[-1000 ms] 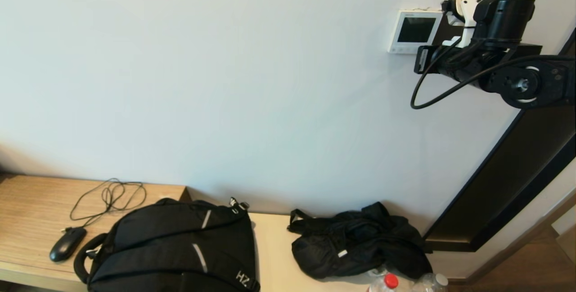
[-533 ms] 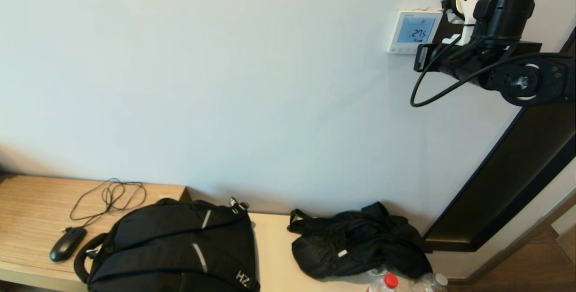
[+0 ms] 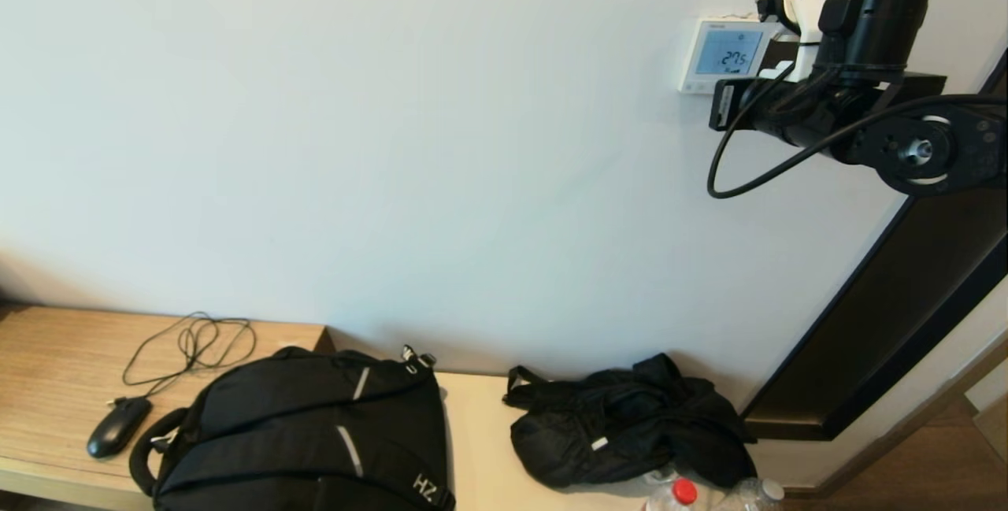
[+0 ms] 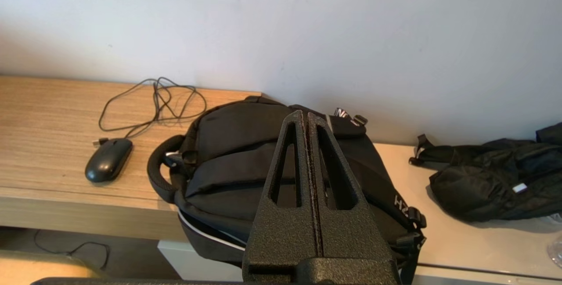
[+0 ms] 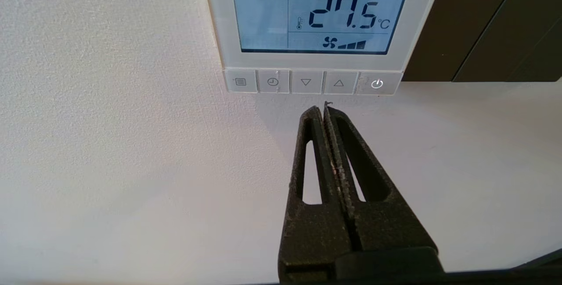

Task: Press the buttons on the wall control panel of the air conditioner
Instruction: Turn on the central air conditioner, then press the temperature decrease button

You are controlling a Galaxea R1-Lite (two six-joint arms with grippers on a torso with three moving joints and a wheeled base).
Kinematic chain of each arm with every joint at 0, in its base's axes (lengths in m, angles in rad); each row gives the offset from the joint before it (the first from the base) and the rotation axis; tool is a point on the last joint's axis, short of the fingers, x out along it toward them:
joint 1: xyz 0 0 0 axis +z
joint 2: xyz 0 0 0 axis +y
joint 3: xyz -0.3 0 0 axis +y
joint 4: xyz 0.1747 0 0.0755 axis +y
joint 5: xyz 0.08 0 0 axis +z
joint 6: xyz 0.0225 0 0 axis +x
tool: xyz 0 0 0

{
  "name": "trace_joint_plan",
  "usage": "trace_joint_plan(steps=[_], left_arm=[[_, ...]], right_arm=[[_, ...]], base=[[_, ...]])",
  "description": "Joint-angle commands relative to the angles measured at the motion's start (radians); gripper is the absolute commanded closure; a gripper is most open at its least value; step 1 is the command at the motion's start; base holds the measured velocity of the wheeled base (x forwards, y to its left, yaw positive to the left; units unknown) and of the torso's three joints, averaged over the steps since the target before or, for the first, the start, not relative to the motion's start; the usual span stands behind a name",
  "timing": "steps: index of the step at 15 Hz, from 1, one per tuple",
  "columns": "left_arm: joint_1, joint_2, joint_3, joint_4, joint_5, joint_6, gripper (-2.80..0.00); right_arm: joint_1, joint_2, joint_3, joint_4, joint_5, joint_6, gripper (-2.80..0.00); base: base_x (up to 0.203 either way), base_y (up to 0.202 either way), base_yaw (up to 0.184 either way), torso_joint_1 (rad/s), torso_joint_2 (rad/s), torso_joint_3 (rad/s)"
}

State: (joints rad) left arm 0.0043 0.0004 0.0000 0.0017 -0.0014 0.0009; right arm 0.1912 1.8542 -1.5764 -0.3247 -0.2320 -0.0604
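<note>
My right gripper (image 5: 324, 108) is raised to the wall, its two fingers pressed flat together with nothing between them. The tips sit just beneath the row of buttons (image 5: 312, 82) on the control panel (image 5: 316, 63), under the seam between the down arrow and the up arrow; whether they touch the wall I cannot tell. The panel is a white square fixed high on the wall (image 3: 394, 141), and in the head view it shows beside my right arm (image 3: 866, 94), partly hidden by it. Its screen (image 5: 322, 8) glows pale blue and reads 27.5 °C, with a fan mark and rising bars below. There are five buttons — a list sign, a clock, the two arrows and a lit power sign at the end nearest the dark plate (image 5: 483, 26) that adjoins the panel.

My left gripper (image 4: 306, 118) is held level toward the wall, jaws closed and empty, with a black backpack (image 3: 307, 432) ahead and below. The backpack lies zipped, so what it holds is hidden. Beside it lie a black mouse (image 3: 118, 426) with its coiled cable (image 3: 193, 346), and a crumpled black bag (image 3: 626, 428) — its inside is not visible. Two bottle tops (image 3: 683, 491) peek up at the head view's lower edge.
</note>
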Motion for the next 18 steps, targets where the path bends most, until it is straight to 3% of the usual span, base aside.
trace_joint_plan(steps=[1, 18], left_arm=[[0.0, 0.0, 0.0, 0.0, 0.0, 0.001, 0.0], [0.0, 0.0, 0.0, 0.0, 0.0, 0.001, 0.0]], right_arm=[[0.022, -0.01, 0.003, 0.0, -0.004, -0.001, 0.0], [0.014, 0.051, -0.056, 0.0, -0.017, -0.009, 0.0]], base=[[0.0, 0.0, 0.0, 0.0, 0.0, 0.0], [0.0, 0.0, 0.0, 0.0, 0.0, 0.0]])
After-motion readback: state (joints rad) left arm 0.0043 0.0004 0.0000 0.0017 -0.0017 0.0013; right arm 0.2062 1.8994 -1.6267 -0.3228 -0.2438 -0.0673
